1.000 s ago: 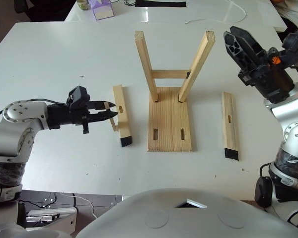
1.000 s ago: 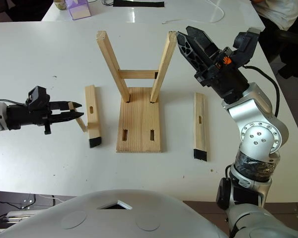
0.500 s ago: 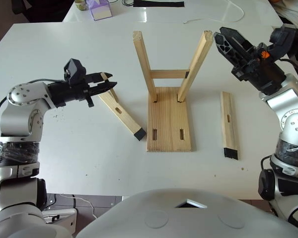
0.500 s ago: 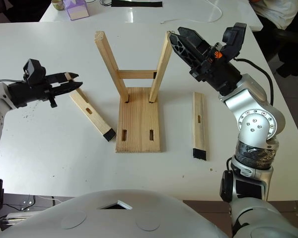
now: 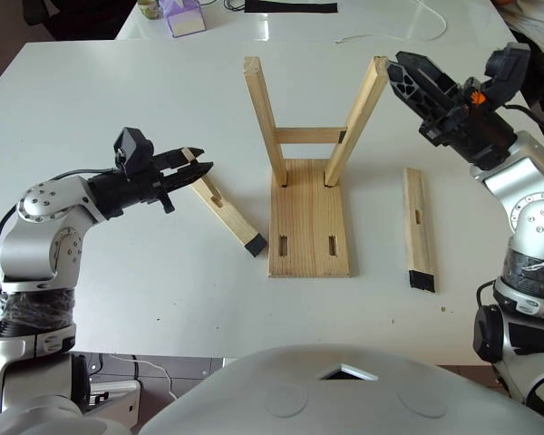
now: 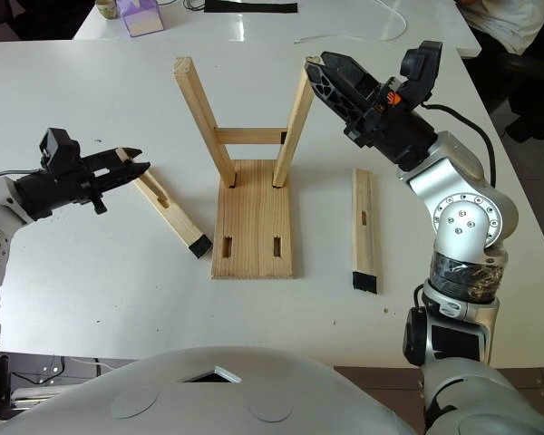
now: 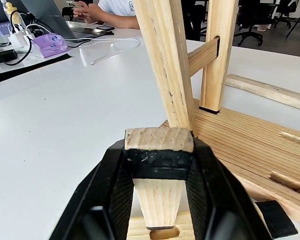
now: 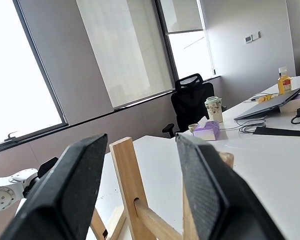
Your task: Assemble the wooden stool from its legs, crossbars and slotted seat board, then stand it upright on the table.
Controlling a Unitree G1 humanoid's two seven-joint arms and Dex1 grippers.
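White table carries the half-built stool. Its seat board lies flat, with two standing legs set in the far slots and joined by a crossbar. The left tool pinches a short crossbar and holds it above a third leg. The leg's black-tipped end, out ahead of the tool, rests on the table just beside the board, near an empty slot. Gripping the crossbar's upper end likely leaves its lower end free to seat in the leg's slot. The right tool is spread wide beside the top of the nearer standing leg, probably to steady the frame. A fourth leg lies flat below that tool.
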